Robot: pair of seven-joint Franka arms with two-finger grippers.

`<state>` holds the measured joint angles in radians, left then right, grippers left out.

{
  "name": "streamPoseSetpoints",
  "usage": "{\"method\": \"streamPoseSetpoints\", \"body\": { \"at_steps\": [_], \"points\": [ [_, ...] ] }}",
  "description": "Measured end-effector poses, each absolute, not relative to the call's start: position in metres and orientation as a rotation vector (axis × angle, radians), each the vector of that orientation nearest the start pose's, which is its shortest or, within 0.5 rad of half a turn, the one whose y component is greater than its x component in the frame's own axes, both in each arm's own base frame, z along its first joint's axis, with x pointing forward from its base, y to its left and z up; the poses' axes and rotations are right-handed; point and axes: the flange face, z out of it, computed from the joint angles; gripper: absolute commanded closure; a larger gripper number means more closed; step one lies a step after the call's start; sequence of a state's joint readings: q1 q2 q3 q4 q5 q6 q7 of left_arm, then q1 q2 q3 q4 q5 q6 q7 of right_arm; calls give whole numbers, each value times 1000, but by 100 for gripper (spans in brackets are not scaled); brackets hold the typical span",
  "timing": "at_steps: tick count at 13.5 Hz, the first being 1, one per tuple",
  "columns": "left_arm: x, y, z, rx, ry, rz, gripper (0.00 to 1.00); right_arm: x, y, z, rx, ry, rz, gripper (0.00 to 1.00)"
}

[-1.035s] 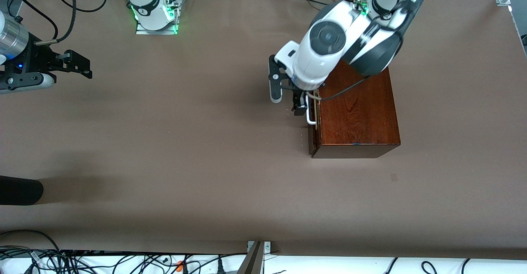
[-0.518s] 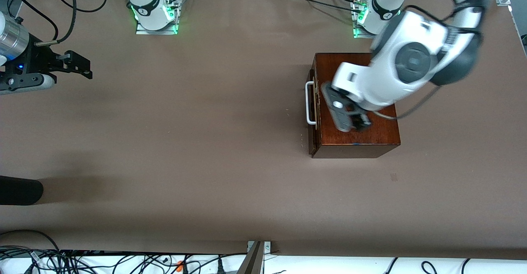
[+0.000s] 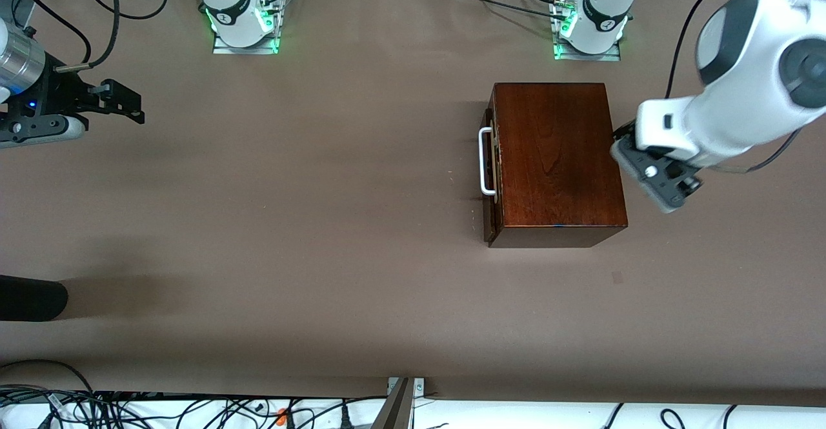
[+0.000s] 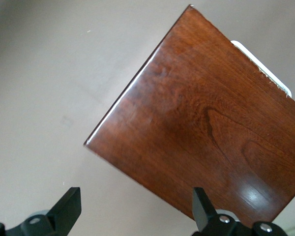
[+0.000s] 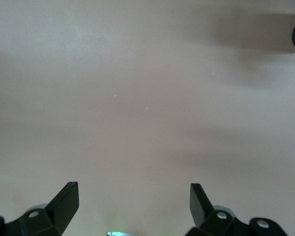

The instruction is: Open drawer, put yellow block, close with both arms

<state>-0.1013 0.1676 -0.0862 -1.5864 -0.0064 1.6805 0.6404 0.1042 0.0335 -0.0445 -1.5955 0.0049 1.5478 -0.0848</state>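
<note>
The drawer (image 3: 489, 174) sits pushed into its dark wooden box (image 3: 555, 161), only the white bar handle (image 3: 485, 161) standing proud of the front, and no yellow block shows anywhere, so I cannot tell whether it is inside. The box stands toward the left arm's end of the worktop (image 3: 322, 222), near that arm's base. The left end effector (image 4: 137, 214) hangs beside the box's back edge, jaws spread and empty. The right end effector (image 5: 133, 204), at the worktop's edge by the right arm's end, waits wide open, empty. Judging by this, the task looks finished or nearly so.
</note>
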Motion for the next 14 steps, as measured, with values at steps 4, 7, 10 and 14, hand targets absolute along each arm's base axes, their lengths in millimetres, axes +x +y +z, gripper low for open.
{"method": "streamPoseSetpoints", "body": {
  "at_steps": [4, 7, 10, 14],
  "points": [
    [560, -80, 581, -3127, 366, -46, 0, 559, 34, 592, -3126, -225, 127, 0],
    [542, -64, 604, -3148, 86, -81, 0, 559, 34, 592, -3126, -225, 127, 0],
    [544, -27, 601, -3148, -29, -64, 0, 559, 34, 592, -3126, -225, 127, 0],
    [544, -23, 607, -3146, -44, 30, 0, 559, 34, 592, -3126, -225, 127, 0]
  ]
}}
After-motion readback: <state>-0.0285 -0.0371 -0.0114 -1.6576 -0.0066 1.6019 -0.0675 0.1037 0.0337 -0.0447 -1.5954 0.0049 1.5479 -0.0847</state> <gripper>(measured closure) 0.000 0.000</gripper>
